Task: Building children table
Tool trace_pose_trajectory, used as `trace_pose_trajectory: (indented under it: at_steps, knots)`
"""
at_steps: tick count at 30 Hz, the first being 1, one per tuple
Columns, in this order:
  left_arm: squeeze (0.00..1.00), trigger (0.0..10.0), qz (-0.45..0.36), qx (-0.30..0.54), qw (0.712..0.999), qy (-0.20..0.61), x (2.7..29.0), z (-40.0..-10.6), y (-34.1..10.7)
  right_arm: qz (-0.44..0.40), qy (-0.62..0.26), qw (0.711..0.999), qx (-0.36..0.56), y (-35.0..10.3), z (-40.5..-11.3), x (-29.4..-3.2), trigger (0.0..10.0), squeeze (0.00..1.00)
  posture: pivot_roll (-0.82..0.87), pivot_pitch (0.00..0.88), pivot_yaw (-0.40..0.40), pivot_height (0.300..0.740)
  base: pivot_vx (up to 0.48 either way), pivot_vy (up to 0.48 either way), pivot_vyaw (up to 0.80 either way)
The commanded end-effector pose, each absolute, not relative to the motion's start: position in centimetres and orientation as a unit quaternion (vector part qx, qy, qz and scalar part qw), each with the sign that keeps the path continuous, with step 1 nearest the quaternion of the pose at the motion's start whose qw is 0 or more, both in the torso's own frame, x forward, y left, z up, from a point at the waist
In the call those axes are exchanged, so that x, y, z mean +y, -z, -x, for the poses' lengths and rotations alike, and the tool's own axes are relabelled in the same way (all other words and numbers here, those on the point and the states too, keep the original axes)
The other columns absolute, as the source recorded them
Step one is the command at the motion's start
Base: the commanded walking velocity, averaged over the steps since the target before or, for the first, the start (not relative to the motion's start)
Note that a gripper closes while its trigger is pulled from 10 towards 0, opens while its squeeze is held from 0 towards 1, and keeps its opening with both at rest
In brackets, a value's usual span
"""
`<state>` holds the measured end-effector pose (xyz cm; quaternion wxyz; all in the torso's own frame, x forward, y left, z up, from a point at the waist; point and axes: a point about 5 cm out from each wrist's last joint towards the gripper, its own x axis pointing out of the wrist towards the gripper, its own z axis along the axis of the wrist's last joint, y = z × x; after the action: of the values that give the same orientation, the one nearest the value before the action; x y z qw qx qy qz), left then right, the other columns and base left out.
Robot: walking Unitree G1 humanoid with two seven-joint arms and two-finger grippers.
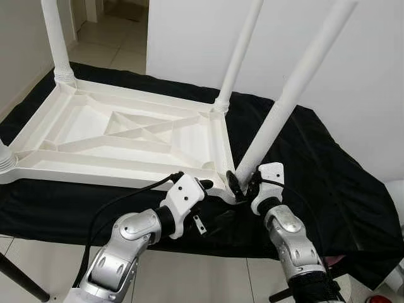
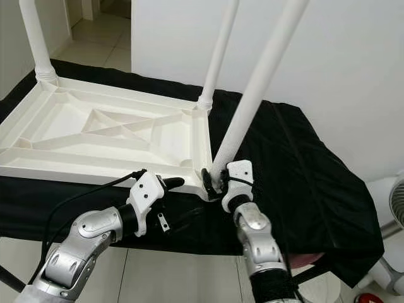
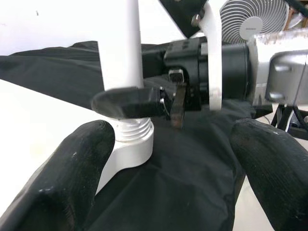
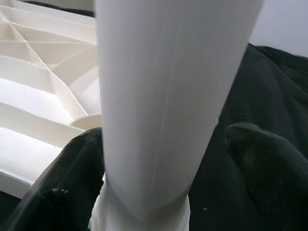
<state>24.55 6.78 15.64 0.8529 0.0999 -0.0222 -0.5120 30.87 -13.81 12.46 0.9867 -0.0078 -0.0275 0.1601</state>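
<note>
One tilted leg (image 1: 293, 95), upward-pointing.

I am in a plain room of a home: pale floor tiles (image 1: 120, 47) run back through a doorway into further rooms, and bare white walls (image 1: 189, 44) close the space. A black cloth (image 1: 328, 183) covers the low surface before me, and a white household fan (image 3: 250, 24) stands off to one side.

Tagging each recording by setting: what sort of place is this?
Probably a room in a home: pale tiled floor, plain white wall, a white fan, and an upturned children's table on a black cloth.
</note>
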Motion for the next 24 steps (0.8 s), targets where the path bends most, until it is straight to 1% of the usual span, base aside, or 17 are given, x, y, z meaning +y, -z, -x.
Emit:
trace_pose_trajectory:
  at_steps: [1,6,7,10,15,16,17,19,22,23,24]
  knots:
    - [0.00,10.0,-0.102,-0.031,0.867,0.487,6.6,-24.8,-16.1,0.015,-0.174,0.984,-0.036,-12.8,-30.9,-14.3,10.0,0.00,0.06,0.000,-0.188,0.740,0.000,0.000,0.00]
    - [0.00,10.0,-0.103,-0.034,0.869,0.482,6.7,-24.9,-16.2,0.003,-0.174,0.982,-0.072,-14.0,-30.3,-14.7,10.0,0.00,0.07,0.000,-0.191,0.740,0.000,0.000,0.00]
    - [0.00,10.0,-0.103,-0.036,0.870,0.481,6.6,-24.9,-16.3,0.000,-0.154,0.985,-0.081,-14.1,-29.9,-15.0,10.0,0.00,0.07,0.000,-0.195,0.740,0.000,0.000,0.00]
    - [0.00,10.0,-0.103,-0.040,0.870,0.480,6.6,-25.0,-16.6,-0.012,-0.125,0.989,-0.081,-13.9,-29.0,-15.3,10.0,0.00,0.07,0.000,-0.198,0.740,0.000,0.000,0.00]
    - [0.00,10.0,-0.105,-0.047,0.871,0.478,6.7,-25.3,-17.0,-0.031,-0.114,0.990,-0.082,-13.6,-27.5,-15.2,10.0,0.00,0.07,0.000,-0.194,0.740,0.000,0.000,0.00]
    - [0.00,10.0,-0.101,-0.053,0.876,0.468,6.8,-25.7,-17.3,-0.033,-0.108,0.990,-0.081,-13.4,-26.6,-15.1,10.0,0.00,0.05,0.000,-0.181,0.740,0.000,0.000,0.00]
    - [0.00,10.0,-0.101,-0.053,0.876,0.468,6.8,-25.7,-17.3,-0.033,-0.108,0.990,-0.081,-13.4,-26.6,-15.1,10.0,0.00,0.05,0.000,-0.181,0.740,0.000,0.000,0.00]
    - [0.00,10.0,-0.092,-0.061,0.888,0.445,6.7,-26.6,-17.9,-0.038,-0.105,0.991,-0.074,-13.0,-25.4,-15.0,10.0,0.00,0.04,0.000,-0.171,0.740,0.000,0.000,0.00]
    - [0.00,10.0,-0.094,-0.065,0.895,0.430,6.5,-27.2,-18.2,-0.036,-0.100,0.992,-0.069,-12.8,-25.0,-15.2,10.0,0.00,0.04,0.000,-0.168,0.740,0.000,0.000,0.00]
    - [0.00,10.0,-0.099,-0.064,0.900,0.420,6.3,-27.8,-18.3,-0.038,-0.097,0.992,-0.065,-12.6,-24.9,-15.2,7.8,0.00,0.03,0.000,-0.159,0.740,0.000,0.000,0.00]
    - [0.00,10.0,-0.103,-0.063,0.903,0.413,6.1,-28.2,-18.4,-0.039,-0.094,0.993,-0.061,-12.5,-24.9,-15.2,7.8,0.00,0.03,0.000,-0.159,0.740,0.000,0.000,0.00]
